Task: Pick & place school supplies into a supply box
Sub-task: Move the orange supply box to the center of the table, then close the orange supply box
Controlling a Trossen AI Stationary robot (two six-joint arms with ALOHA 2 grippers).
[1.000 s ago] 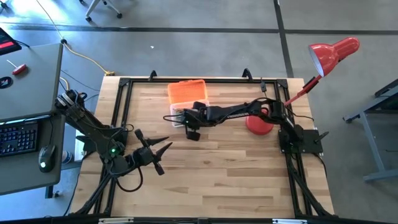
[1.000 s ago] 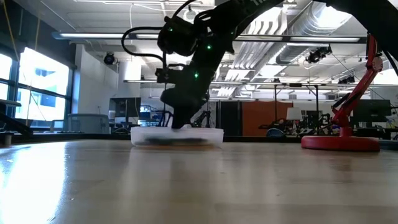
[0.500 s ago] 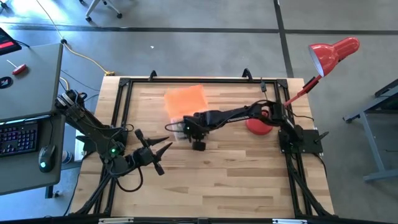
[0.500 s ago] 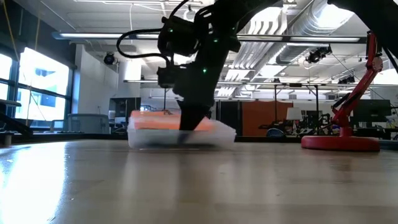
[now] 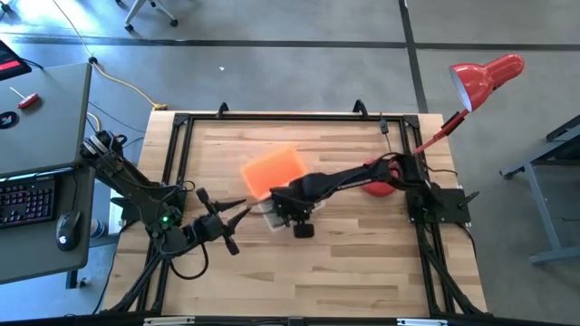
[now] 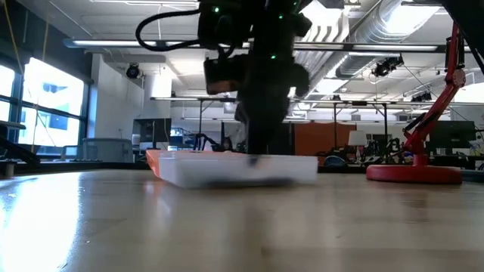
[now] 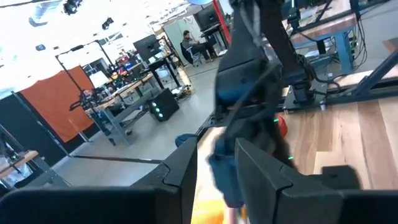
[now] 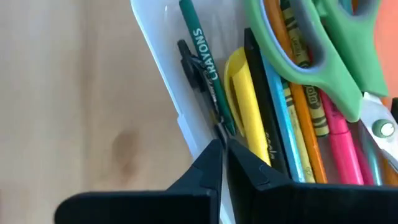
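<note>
Table (image 5: 344, 263): one, pale wood planks inside a black frame.

Red desk lamp (image 5: 485, 77): one, its round base (image 6: 412, 173) on the table's right side, shade hanging out past the table's corner.

Supply box (image 5: 272, 177): one, clear plastic case with an orange lid, lying flat on the table near the middle, turned at a slant to the table's edges. The lid stands open, so the contents show in my right wrist view.

My right pincer (image 8: 222, 163): fingers pressed together, tips pinching the clear rim of the supply box on its near long side, just by a black pen (image 8: 196, 78).

My left pincer (image 5: 237, 217): fingers spread, holding nothing, above the table's left part, tips pointing toward the box and close to its corner.

Contents of the box, as far as they can be counted: green-handled scissors (image 8: 323, 53), one; pink marker (image 8: 344, 144), one; green crayon (image 8: 205, 59), one; yellow pen (image 8: 245, 109), one. Further orange, teal and black pencils lie packed beside them; their number I cannot tell.
</note>
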